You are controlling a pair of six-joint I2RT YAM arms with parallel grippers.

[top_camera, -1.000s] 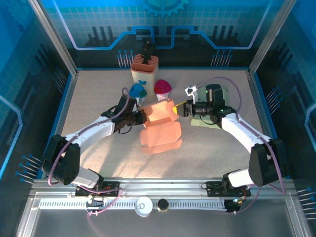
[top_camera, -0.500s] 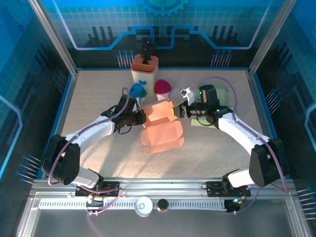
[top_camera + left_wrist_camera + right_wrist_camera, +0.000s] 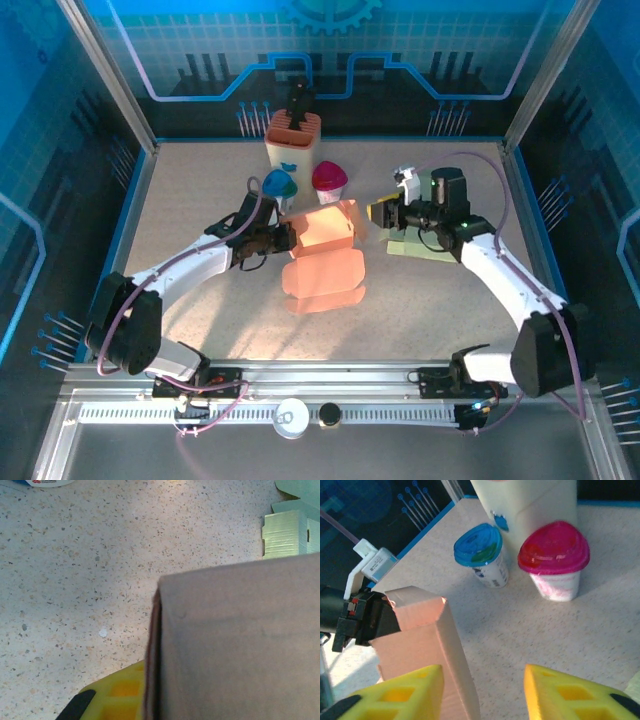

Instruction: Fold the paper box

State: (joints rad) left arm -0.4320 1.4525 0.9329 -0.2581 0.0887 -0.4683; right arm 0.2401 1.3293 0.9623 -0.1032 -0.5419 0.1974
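While left hand [image 3: 283, 238] is pinching paper box [image 3: 322, 255], right hand [image 3: 383, 214] wide at three o'clock, pink-lidded cup [image 3: 329, 178] at twelve.

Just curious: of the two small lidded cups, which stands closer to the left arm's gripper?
The blue-lidded cup, just behind the left gripper holding the paper box; the pink-lidded cup stands further right, beside it.

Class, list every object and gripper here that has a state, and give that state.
paper box: half folded, one panel raised, gripped at its left side
left gripper: shut on paper box
right gripper: open, holding nothing
blue-lidded cup: upright, lid on
pink-lidded cup: upright, lid on
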